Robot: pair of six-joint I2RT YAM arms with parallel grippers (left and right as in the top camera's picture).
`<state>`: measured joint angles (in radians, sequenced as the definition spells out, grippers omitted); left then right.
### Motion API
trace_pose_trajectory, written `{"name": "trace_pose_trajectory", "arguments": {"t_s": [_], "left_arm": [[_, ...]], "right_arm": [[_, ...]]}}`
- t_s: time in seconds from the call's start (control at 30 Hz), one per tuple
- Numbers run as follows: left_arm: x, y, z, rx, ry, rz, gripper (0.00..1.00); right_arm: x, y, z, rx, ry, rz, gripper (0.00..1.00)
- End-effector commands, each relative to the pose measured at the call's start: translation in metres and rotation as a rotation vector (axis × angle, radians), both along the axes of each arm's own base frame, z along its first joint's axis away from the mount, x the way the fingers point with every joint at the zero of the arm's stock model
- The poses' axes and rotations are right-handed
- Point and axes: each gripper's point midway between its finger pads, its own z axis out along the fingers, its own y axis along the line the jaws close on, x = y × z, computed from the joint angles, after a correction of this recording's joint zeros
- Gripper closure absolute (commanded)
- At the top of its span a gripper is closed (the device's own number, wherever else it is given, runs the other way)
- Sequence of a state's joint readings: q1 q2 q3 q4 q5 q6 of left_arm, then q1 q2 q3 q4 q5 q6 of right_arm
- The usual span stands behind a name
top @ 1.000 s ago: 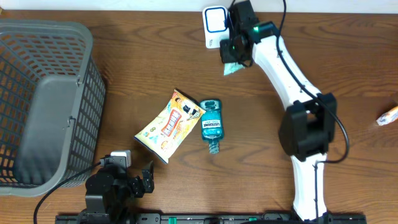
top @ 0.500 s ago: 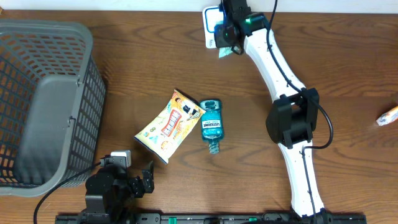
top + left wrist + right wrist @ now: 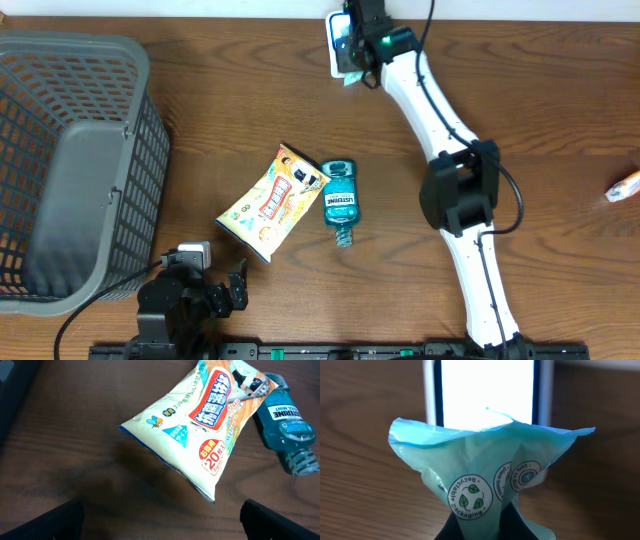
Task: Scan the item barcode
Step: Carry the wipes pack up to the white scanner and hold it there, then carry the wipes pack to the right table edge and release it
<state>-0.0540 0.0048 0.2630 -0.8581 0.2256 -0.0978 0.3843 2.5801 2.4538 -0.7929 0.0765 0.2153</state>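
- surface (image 3: 250,120): dark brown wood grain, smooth, low sheen
- basket (image 3: 145,180): grey plastic lattice, matt
- snack bag (image 3: 272,200): glossy printed film
- bottle (image 3: 340,205): clear teal plastic, shiny
- packet (image 3: 485,465): thin pale green film, creased, soft sheen
- scanner (image 3: 428,390): smooth white plastic frame, bright glossy window

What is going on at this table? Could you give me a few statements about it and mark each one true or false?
1. The right gripper is shut on a teal pouch, held up before the scanner with its lit window. True.
2. The left gripper holds the snack bag. False: it is open and empty, and the bag lies on the table.
3. A mouthwash bottle lies beside the snack bag. True.
4. The snack bag sits inside the basket. False: it lies on the table, outside the basket.
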Motion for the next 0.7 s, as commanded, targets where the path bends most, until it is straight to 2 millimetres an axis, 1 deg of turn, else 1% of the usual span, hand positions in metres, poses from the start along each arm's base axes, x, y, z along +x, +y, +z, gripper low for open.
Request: {"name": "trace_pose_trajectory", "arguments": {"t_s": [0.0,0.1,0.17,0.27,0.4,0.43,0.5,0.57,0.6,0.67], "left_arm": [[-0.005,0.002,-0.007,0.007,0.033,0.008,0.01],[-0.005,0.002,-0.007,0.007,0.033,0.009,0.01],[-0.005,0.002,-0.007,0.007,0.033,0.008,0.01],[-0.005,0.002,-0.007,0.007,0.033,0.008,0.01],[-0.005,0.002,-0.007,0.007,0.033,0.009,0.0],[-0.005,0.002,-0.007,0.007,0.033,0.008,0.01],[-0.005,0.002,-0.007,0.007,0.033,0.009,0.01],[-0.005,0.002,-0.007,0.007,0.033,0.008,0.0],[-0.005,0.002,-0.007,0.007,0.033,0.009,0.01],[-0.005,0.002,-0.007,0.007,0.033,0.008,0.01]], "right_arm": [[0.003,-0.004,-0.014,-0.052,0.0,-0.015,0.99],[0.006,-0.012,-0.007,-0.1,-0.023,-0.024,0.99],[0.003,-0.013,-0.004,-0.108,-0.009,-0.02,0.99],[-0.011,-0.021,0.004,-0.131,0.045,-0.021,0.99],[-0.03,-0.044,0.024,-0.164,0.122,-0.047,0.99],[-0.034,-0.052,0.028,-0.175,0.137,-0.068,0.99],[-0.041,-0.08,0.038,-0.227,0.161,-0.156,0.99],[-0.048,-0.113,0.046,-0.299,0.178,-0.25,0.99],[-0.053,-0.133,0.05,-0.342,0.191,-0.308,0.99],[-0.062,-0.167,0.052,-0.414,0.22,-0.403,0.99]]}}
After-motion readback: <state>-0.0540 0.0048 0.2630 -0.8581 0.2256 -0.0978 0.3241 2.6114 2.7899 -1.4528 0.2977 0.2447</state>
